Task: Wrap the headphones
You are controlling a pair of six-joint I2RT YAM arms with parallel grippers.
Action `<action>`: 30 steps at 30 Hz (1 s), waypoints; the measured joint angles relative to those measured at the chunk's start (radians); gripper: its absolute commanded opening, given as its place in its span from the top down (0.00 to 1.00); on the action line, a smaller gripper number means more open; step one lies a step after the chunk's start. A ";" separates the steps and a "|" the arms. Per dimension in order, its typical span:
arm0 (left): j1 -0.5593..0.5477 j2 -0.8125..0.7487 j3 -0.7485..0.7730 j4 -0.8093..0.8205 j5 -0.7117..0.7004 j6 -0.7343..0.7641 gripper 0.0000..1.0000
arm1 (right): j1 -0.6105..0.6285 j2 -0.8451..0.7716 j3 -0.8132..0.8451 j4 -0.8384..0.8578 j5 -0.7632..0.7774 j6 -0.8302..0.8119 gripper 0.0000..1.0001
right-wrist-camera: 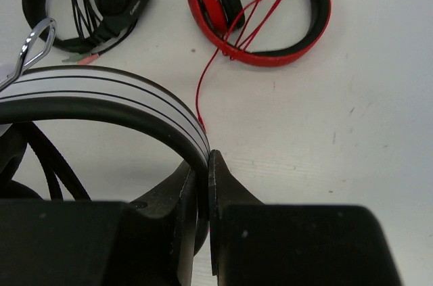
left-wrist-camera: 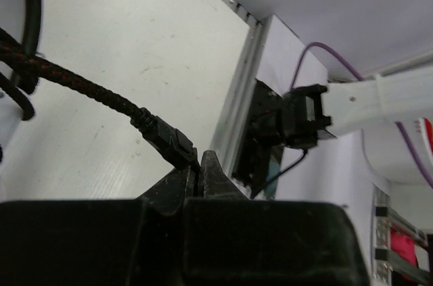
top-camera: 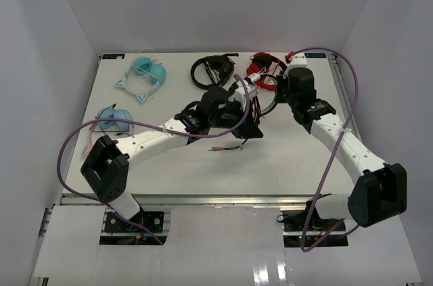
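Right wrist: right gripper [right-wrist-camera: 203, 164] pinches headband [right-wrist-camera: 101, 90]; left gripper [left-wrist-camera: 201, 168] pinches cable [left-wrist-camera: 101, 99] near plug. Hold it taut while winding, clear of red headphones [right-wrist-camera: 318, 22] at 1 o'clock.

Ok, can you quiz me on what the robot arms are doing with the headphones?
1. True or false: the right gripper is pinching the white headband.
2. What does the left gripper hold? A) a red earcup B) the cable C) nothing
3. What colour are the headphones lying on the table beyond the right gripper, with a thin cord trailing toward it?
Key: 1 true; 2 B; 3 red.
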 measured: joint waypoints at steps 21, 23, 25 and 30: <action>-0.062 0.112 -0.315 0.135 -0.358 0.031 0.49 | -0.047 0.345 -0.153 0.105 -0.268 0.206 0.81; -0.063 0.120 -0.324 0.134 -0.360 0.034 0.46 | -0.044 0.357 -0.153 0.105 -0.273 0.205 0.74; -0.063 0.120 -0.332 0.132 -0.364 0.037 0.41 | -0.043 0.358 -0.154 0.114 -0.285 0.205 0.59; -0.063 0.057 -0.358 0.094 -0.370 0.057 0.12 | -0.044 0.326 -0.154 0.150 -0.305 0.175 0.23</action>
